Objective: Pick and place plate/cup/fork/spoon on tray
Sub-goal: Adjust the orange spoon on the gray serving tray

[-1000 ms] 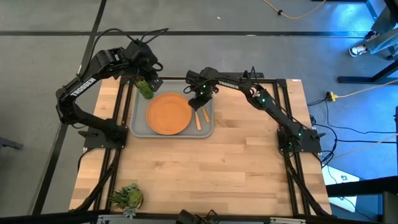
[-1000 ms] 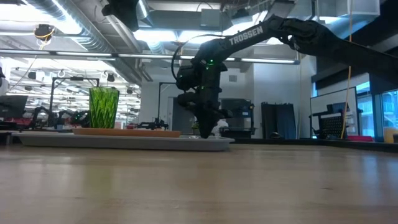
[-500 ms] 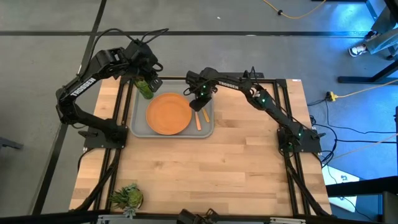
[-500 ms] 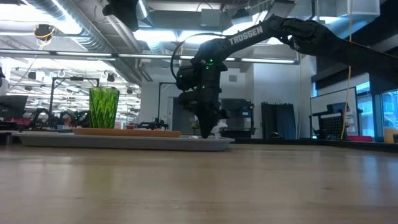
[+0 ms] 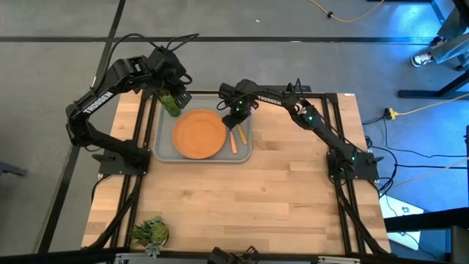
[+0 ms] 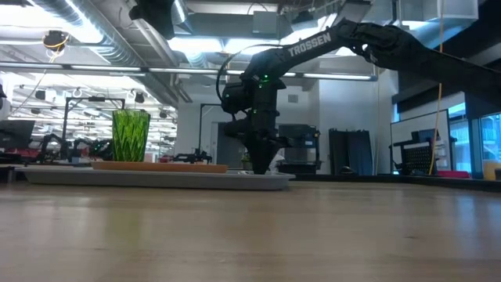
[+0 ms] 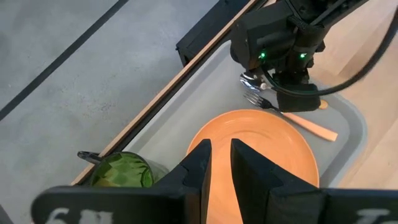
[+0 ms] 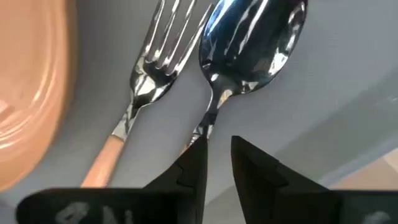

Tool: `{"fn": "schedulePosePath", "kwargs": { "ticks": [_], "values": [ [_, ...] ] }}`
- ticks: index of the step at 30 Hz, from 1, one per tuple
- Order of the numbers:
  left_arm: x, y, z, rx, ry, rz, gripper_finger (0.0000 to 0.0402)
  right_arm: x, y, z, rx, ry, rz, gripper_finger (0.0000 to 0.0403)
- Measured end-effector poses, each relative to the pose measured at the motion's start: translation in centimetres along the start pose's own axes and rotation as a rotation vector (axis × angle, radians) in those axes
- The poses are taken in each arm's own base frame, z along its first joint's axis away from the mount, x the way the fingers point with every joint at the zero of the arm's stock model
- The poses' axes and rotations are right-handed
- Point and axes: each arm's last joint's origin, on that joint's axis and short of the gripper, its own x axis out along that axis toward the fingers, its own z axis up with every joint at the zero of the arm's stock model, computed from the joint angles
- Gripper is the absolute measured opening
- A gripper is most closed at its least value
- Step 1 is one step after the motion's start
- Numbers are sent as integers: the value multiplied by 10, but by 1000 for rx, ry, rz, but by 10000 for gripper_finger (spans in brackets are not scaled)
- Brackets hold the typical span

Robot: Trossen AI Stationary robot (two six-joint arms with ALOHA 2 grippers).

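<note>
**Hovering over the cutlery on the tray**

Your right gripper [image 8: 216,163] sits low over the spoon [image 8: 252,43], fingers slightly parted, its handle passing under the left one; the fork [image 8: 158,56] lies just beside it. Beyond, the plate [image 5: 198,133] fills the tray [image 5: 165,150]. Farthest, your left gripper [image 7: 216,163], narrowly parted, hangs above the cup [image 5: 170,103].

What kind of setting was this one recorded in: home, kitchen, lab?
Most likely a robotics lab or workshop, not a home. The low view shows exposed ceiling ducts and strip lights; the high view shows a wooden table on a bare concrete floor with trailing cables.
</note>
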Motion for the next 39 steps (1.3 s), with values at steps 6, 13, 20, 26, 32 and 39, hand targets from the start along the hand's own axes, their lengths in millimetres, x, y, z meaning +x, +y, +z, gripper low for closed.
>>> {"fn": "schedulePosePath", "kwargs": {
  "ticks": [6,13,20,26,32,39],
  "values": [
    [0,0,0,0,1,0,53,0,3,-1,24,13,35,77],
    [0,0,0,0,1,0,53,1,6,-2,44,18,46,77],
    [0,0,0,0,1,0,53,2,6,-1,44,5,32,77],
    [0,0,0,0,1,0,53,8,8,-2,49,13,8,78],
    [0,0,0,0,1,0,53,8,8,-2,61,9,5,78],
    [0,0,0,0,2,0,53,8,11,-4,97,22,2,75]
  ]
}}
